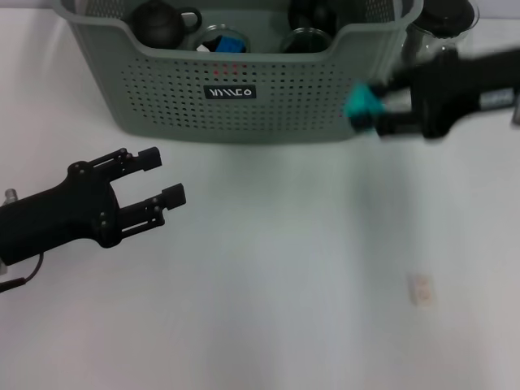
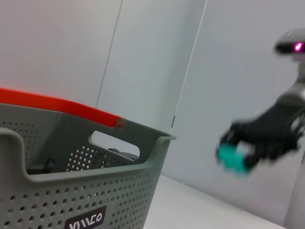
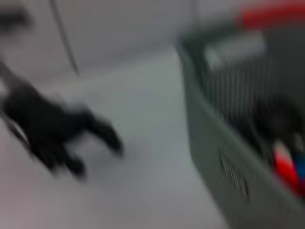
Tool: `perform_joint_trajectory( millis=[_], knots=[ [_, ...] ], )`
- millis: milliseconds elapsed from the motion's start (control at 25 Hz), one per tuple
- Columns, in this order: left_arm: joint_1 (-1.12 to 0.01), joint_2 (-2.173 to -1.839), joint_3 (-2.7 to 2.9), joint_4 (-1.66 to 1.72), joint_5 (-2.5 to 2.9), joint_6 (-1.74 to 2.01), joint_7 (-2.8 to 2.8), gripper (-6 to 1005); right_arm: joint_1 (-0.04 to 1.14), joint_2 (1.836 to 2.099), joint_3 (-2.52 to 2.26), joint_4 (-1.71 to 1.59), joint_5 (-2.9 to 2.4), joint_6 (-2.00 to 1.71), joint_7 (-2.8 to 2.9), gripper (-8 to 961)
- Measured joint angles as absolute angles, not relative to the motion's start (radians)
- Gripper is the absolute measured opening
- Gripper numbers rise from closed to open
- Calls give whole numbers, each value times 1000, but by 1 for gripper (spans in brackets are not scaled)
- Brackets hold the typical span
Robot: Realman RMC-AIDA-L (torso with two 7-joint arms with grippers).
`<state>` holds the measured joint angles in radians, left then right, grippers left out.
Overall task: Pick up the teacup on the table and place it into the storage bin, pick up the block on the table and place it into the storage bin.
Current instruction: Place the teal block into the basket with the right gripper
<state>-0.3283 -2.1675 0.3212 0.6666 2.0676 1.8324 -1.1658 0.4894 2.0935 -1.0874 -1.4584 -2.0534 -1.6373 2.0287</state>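
Right claw grips the teal block by the bin, carrying it over; left claw waits open before the bin.

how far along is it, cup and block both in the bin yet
Done: a dark teacup sits inside the grey-green perforated storage bin. In hand: the right gripper holds a teal block beside the bin's right end, not yet inside. Left: dropping it in. The left gripper hangs open over the white table.

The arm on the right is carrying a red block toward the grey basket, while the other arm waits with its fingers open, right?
Not quite: the block in the right gripper is teal, not red, as the head view shows. It is beside the basket, and the left gripper does wait open.
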Motion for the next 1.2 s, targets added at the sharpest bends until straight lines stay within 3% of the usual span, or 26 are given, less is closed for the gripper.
perform_joint_trajectory(
  millis=[200, 400, 920, 1200],
  knots=[
    [-330, -2166, 320, 647, 2069, 1818, -1157, 727, 516, 2101, -1060, -1420, -1875, -1514, 1977, 429],
    [-331, -2166, 320, 641, 2069, 1811, -1153, 727, 593, 2101, -1263, -1333, -1888, -1127, 2045, 430],
    [-335, -2166, 335, 631, 2072, 1818, -1152, 728, 1283, 2096, -1358, -511, -2327, -667, 2504, 430],
    [-338, -2166, 342, 630, 2072, 1819, -1152, 728, 1347, 2102, -1362, -420, -2380, -610, 2544, 430]
  ],
)
